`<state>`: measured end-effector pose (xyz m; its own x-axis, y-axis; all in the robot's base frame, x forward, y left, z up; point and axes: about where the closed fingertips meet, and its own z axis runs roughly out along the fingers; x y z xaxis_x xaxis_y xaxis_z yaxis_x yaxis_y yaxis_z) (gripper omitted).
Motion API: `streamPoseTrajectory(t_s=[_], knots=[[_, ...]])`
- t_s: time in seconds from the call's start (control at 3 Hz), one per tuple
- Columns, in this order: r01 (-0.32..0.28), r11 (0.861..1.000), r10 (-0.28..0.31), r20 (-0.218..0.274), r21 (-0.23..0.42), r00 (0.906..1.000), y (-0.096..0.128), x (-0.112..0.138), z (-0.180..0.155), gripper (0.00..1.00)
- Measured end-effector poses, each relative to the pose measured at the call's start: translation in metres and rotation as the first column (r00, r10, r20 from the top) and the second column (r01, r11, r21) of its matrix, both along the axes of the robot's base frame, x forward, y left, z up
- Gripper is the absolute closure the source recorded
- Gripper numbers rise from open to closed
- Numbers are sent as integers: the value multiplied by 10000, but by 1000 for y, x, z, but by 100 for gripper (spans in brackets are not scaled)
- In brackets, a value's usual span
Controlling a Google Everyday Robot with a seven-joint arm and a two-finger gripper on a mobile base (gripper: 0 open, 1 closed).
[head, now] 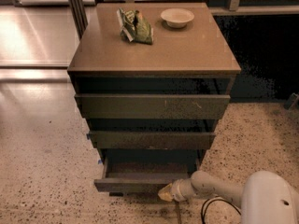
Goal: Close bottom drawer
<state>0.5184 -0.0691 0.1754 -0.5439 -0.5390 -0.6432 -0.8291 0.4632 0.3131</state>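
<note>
I see the bottom drawer (pixel 133 185), plain dark brown-olive and handleless, partly pulled out toward the near side, its grey-brown floor showing. My gripper (pixel 166 193) sits against its front's right end.

The cabinet (pixel 187 50) looked matt and smooth on top, the bottom drawer (pixel 135 185) dull-fronted (the floor (pixel 42 171) speckled, polished stone). The gripper (pixel 166 193), at the drawer front's five o'clock, looked pale smooth plastic.
</note>
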Motion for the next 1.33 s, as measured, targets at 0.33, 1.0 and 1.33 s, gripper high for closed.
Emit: streamPoseTrajectory(t_s=[0.33,1.0,1.33], knots=[[282,9995,-277,401,-125,9988,-8,20,6,100],[383,9991,-366,967,-161,9946,-11,55,10,100],[403,9992,-392,1336,-56,9903,-7,98,7,100]])
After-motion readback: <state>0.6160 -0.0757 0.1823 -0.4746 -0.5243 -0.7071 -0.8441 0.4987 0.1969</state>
